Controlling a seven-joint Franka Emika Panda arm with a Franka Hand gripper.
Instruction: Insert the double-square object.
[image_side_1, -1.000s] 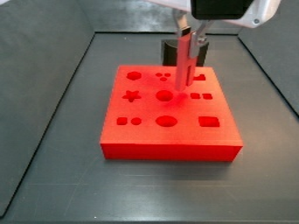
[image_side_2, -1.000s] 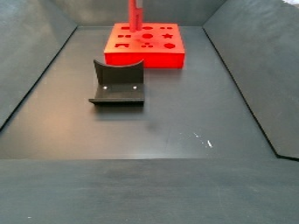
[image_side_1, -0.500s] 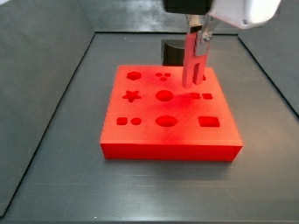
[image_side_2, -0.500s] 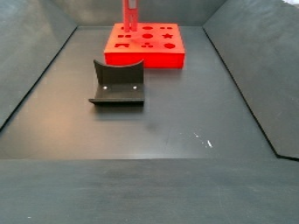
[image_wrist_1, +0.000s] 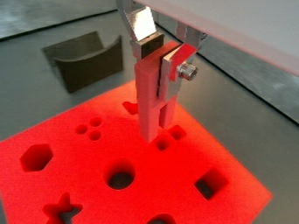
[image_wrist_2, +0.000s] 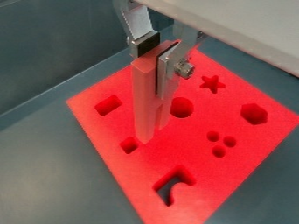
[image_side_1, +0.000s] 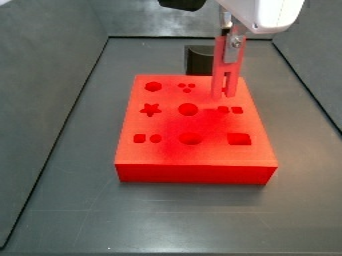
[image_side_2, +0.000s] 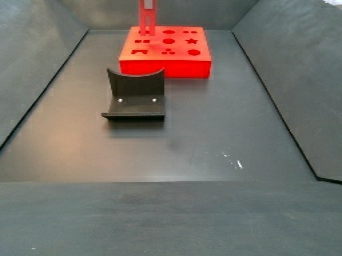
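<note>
The gripper (image_side_1: 230, 45) is shut on the double-square object (image_side_1: 226, 75), a slim red peg held upright over the big red block (image_side_1: 201, 172). In both wrist views the silver fingers (image_wrist_1: 179, 63) clamp the peg's upper end (image_wrist_2: 146, 96). The peg's lower end (image_wrist_1: 149, 131) hangs right by a small pair of square holes (image_wrist_1: 173, 136) in the block's top (image_wrist_1: 82, 179); I cannot tell whether it touches. In a side view the peg (image_side_2: 147, 17) stands over the far left part of the block (image_side_2: 167, 67). The block also shows in a wrist view (image_wrist_2: 251, 147).
The fixture (image_side_2: 134, 96), a dark curved bracket, stands on the dark floor in front of the block and shows in a wrist view (image_wrist_1: 82, 57). Several other shaped holes, such as a star (image_side_1: 151, 109) and a round hole (image_side_1: 193, 138), dot the block. Dark walls enclose the floor.
The gripper has carried the peg sideways across the block's top, to the right in a side view, and it now hangs by the pair of small square holes.
</note>
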